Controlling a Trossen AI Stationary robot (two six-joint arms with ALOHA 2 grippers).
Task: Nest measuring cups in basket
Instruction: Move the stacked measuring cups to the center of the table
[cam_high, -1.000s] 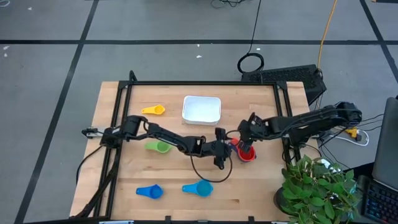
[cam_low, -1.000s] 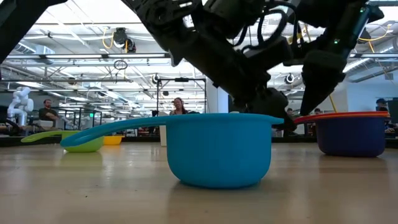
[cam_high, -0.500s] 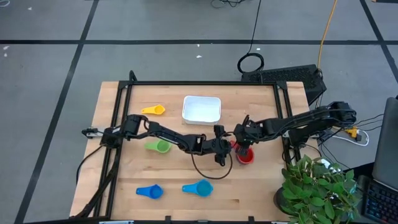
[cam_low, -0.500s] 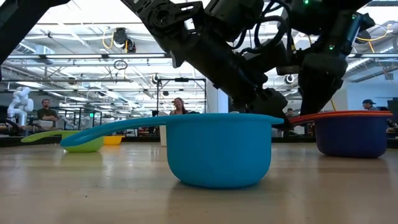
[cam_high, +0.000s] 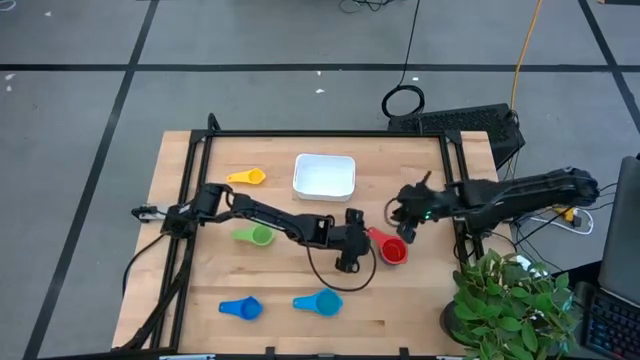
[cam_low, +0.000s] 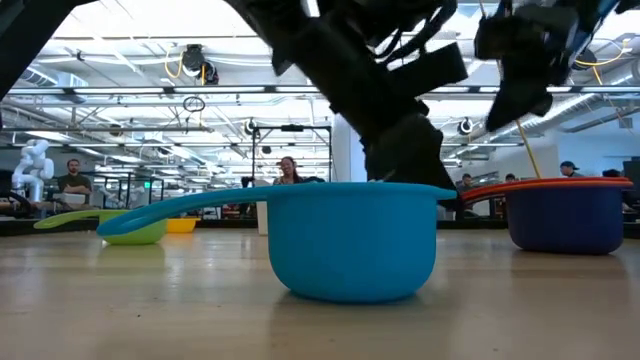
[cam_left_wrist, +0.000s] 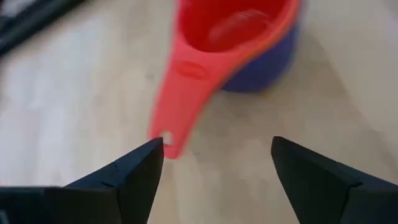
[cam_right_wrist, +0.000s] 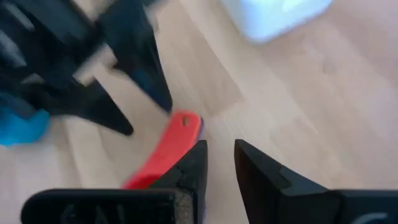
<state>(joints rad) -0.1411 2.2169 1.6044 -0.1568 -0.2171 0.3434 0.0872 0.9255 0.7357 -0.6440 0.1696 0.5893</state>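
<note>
The red cup (cam_high: 394, 251) sits nested in the navy cup (cam_left_wrist: 267, 68) right of the table's middle, its handle (cam_left_wrist: 177, 102) pointing toward my left gripper (cam_left_wrist: 217, 149). My left gripper (cam_high: 358, 242) is open, with a finger on either side of the handle's free end, apart from it. My right gripper (cam_high: 408, 226) hovers open by a narrow gap, up and to the right of the red cup (cam_right_wrist: 163, 155). The white basket (cam_high: 324, 176) stands farther back. Yellow (cam_high: 247, 177), green (cam_high: 255, 236), blue (cam_high: 240, 308) and light blue (cam_high: 318, 302) cups lie on the table. No separate orange cup shows.
A black cable (cam_high: 325, 275) loops above the wood from my left arm. A potted plant (cam_high: 510, 300) stands at the near right corner. A black frame (cam_high: 320, 134) runs along the far edge. In the low view the light blue cup (cam_low: 350, 240) fills the foreground.
My right gripper has come away from the red cup, rising and moving toward the table's right edge. The red cup has stayed nested in the navy cup.
</note>
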